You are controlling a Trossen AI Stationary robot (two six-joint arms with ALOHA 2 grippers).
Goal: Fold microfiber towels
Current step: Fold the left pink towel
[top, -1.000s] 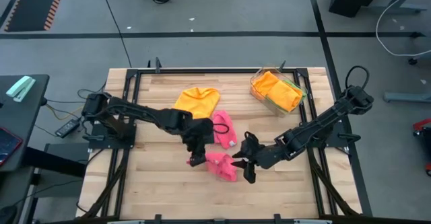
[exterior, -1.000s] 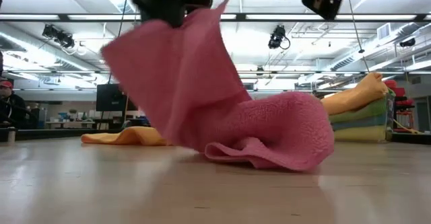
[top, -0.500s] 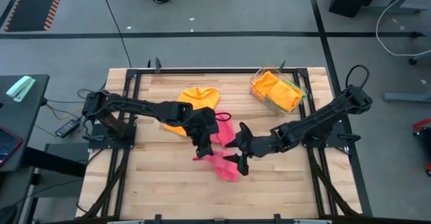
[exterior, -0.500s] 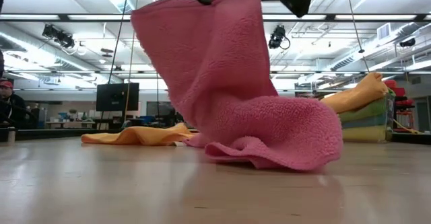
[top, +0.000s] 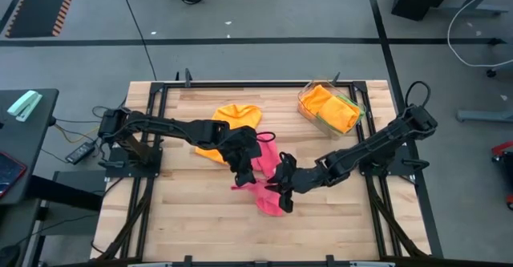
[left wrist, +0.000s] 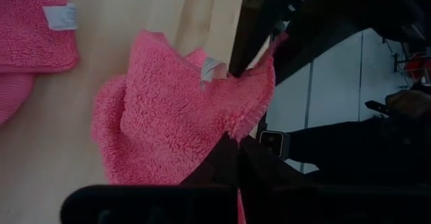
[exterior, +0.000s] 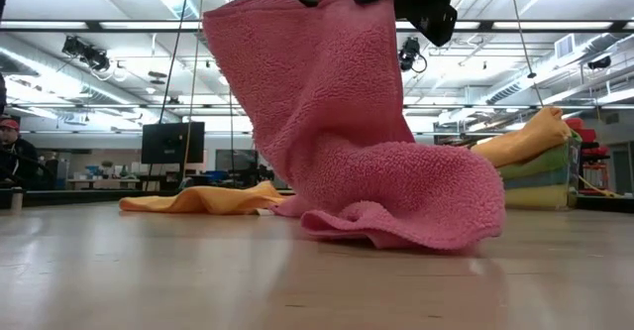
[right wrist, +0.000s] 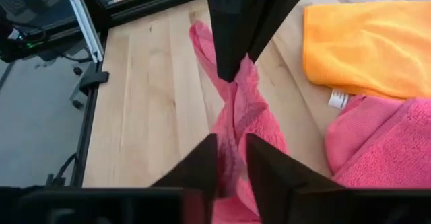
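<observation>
A robotics lab or open workshop hall. Shown by a butcher-block wooden table point(top: 184, 219) bolted into a black metal frame point(top: 155, 119) on grey concrete floor point(top: 256, 54) marked with dark tape lines. Also by two dark arms mounted at the table's sides, cables trailing off the left edge. Beyond the table, long rows of ceiling strip lights point(exterior: 119, 25), exposed ducting, a dark monitor point(exterior: 172, 143), desks, and a person point(exterior: 10, 152) seated at far left.
</observation>
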